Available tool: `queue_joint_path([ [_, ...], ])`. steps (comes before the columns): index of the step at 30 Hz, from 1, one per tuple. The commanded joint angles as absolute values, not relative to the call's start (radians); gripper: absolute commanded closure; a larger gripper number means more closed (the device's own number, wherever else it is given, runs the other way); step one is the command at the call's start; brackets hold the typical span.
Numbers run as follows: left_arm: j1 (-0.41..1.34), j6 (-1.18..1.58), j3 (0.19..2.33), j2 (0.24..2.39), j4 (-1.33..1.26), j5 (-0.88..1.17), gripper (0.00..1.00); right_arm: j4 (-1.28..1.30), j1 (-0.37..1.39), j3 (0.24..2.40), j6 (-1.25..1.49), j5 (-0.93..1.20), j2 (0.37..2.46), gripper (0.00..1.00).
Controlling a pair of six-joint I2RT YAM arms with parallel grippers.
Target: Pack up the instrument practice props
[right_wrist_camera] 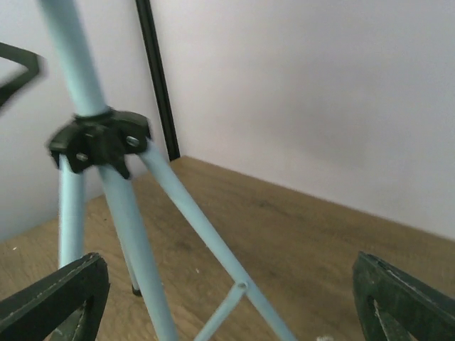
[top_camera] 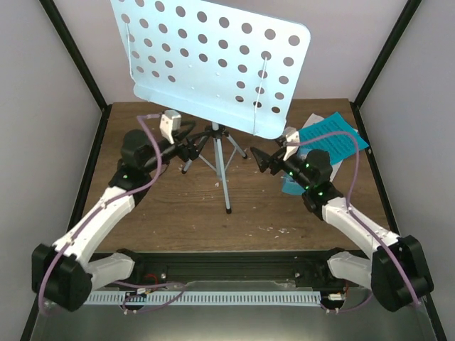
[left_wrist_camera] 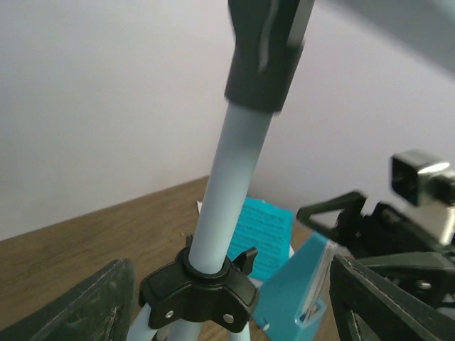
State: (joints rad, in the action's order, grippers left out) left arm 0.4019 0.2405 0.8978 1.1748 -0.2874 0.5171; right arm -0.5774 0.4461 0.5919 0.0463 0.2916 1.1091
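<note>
The pale blue perforated music stand (top_camera: pixel 213 64) stands upright on thin tripod legs (top_camera: pixel 226 177) at the table's middle. My left gripper (top_camera: pixel 190 150) is open just left of the stand's pole (left_wrist_camera: pixel 231 185), with its jaws wide on either side of the black leg hub (left_wrist_camera: pixel 199 295) and not touching it. My right gripper (top_camera: pixel 261 160) is open just right of the legs (right_wrist_camera: pixel 192 213) and holds nothing. The cyan and white music sheets (top_camera: pixel 330 138) lie at the back right. The teal metronome (left_wrist_camera: pixel 302 284) stands beside them, mostly hidden under my right arm in the top view.
The wooden table (top_camera: pixel 185 213) is boxed in by white walls with black corner posts (top_camera: pixel 78 64). The stand's desk overhangs both grippers. Small white crumbs (top_camera: pixel 281 229) lie near the front edge.
</note>
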Motion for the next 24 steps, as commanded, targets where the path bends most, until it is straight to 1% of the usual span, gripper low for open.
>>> queue_joint_path([
  [1,0.405,0.333,0.845,1.034,-0.198,0.383,0.24,-0.453,0.318,0.688,0.27,0.598,1.167,0.07],
  [5,0.404,0.363,0.794,0.939,-0.104,0.388,0.23,-0.497,0.283,0.792,0.346,0.795,1.26,0.12],
  [8,0.405,0.375,0.78,0.898,-0.033,0.411,0.24,-0.57,0.283,0.851,0.392,0.858,1.322,0.13],
  [10,0.405,0.391,0.77,0.88,-0.006,0.442,0.27,-0.592,0.283,0.909,0.408,0.907,1.373,0.16],
  [12,0.405,0.428,0.74,0.87,-0.02,0.476,0.3,-0.617,0.285,0.974,0.425,0.976,1.425,0.2],
  [18,0.408,0.489,0.656,0.864,-0.074,0.514,0.34,-0.716,0.3,1.165,0.501,1.171,1.589,0.27],
  [20,0.408,0.495,0.646,0.864,-0.085,0.527,0.34,-0.664,0.317,1.244,0.484,1.22,1.636,0.3],
  [24,0.41,0.505,0.634,0.88,-0.111,0.555,0.36,-0.559,0.366,1.383,0.417,1.273,1.7,0.3],
])
